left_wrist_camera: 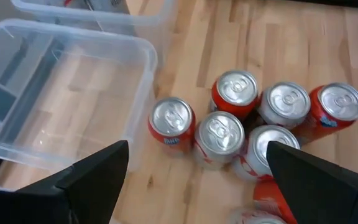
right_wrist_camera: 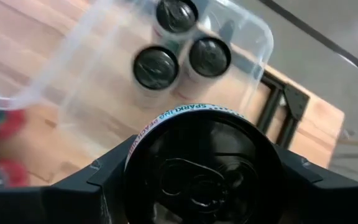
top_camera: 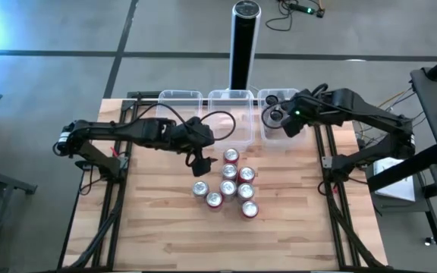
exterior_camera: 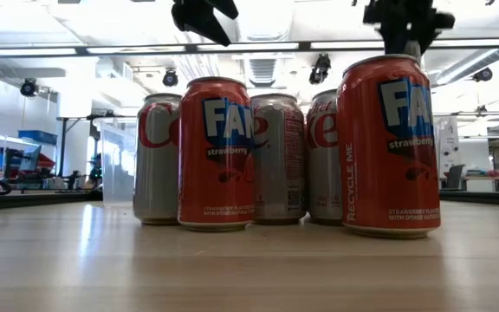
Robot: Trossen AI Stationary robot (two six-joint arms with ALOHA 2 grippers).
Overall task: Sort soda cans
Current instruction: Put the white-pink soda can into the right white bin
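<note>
While bins (top_camera: 230, 97) flank, post (top_camera: 243, 42) behind cans (top_camera: 228, 186)

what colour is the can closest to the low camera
Red, with a blue logo, on the nearest can; the low view shows it best.

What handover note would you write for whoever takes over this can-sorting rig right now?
Left pincer: open, empty, above the table beside the can cluster.
Right pincer: shut on a black can over the right bin.
Done: three black cans sit in that bin.
Left: release this can; sort the red and silver cans on the table. The middle bin and left bin look empty.
</note>
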